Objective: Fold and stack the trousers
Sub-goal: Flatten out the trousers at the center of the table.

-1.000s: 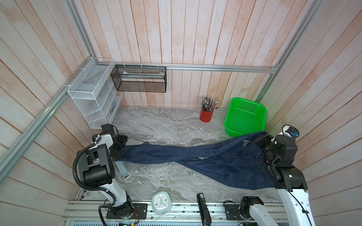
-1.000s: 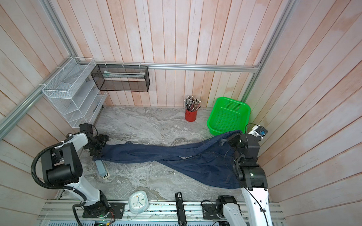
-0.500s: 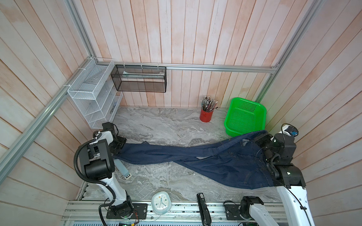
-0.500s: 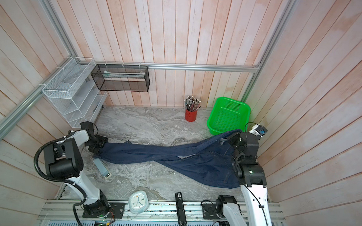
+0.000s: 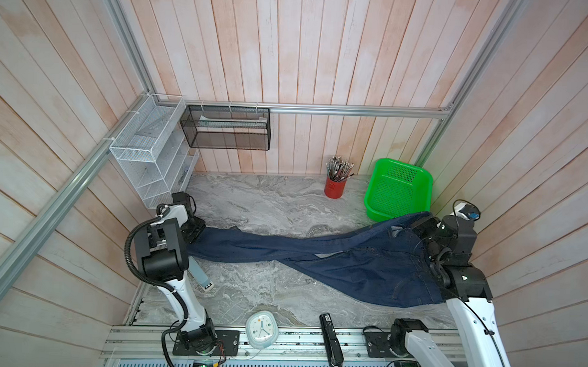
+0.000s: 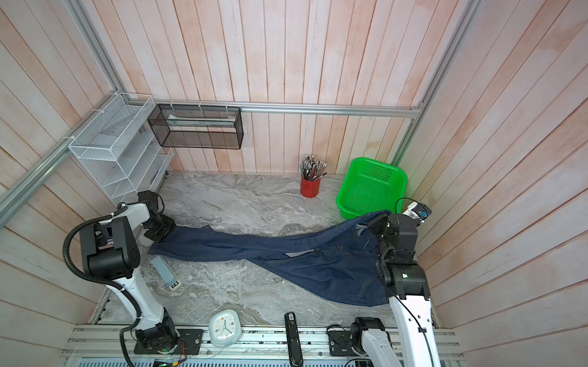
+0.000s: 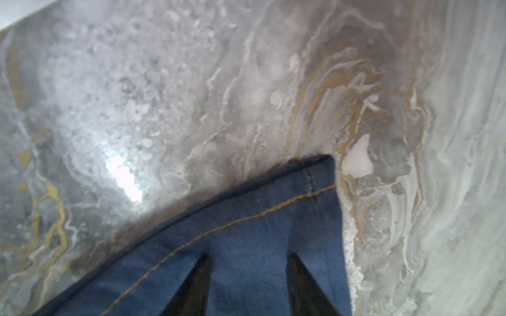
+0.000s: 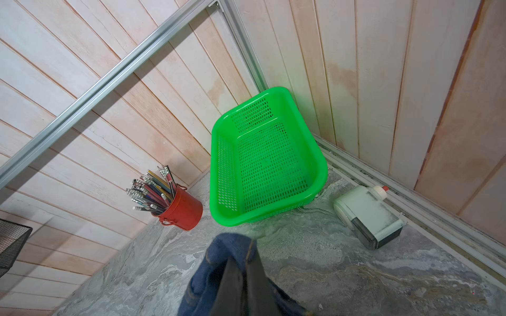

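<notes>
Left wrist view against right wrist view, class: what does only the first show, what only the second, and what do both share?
Only the left wrist view: the hem of the trousers, tan-stitched, flat on the table, with the left gripper open over it. Only the right wrist view: a green basket, a red pot of pencils, a white and grey device, plank walls, and the right gripper shut on bunched denim. Both: dark denim and the marbled table.

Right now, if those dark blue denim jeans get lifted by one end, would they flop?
Probably floppy: the dark blue denim jeans lie twisted across the grey marbled table. Likely heavy for cloth: the stitched hem looks thick, so the middle would probably sag.
</notes>
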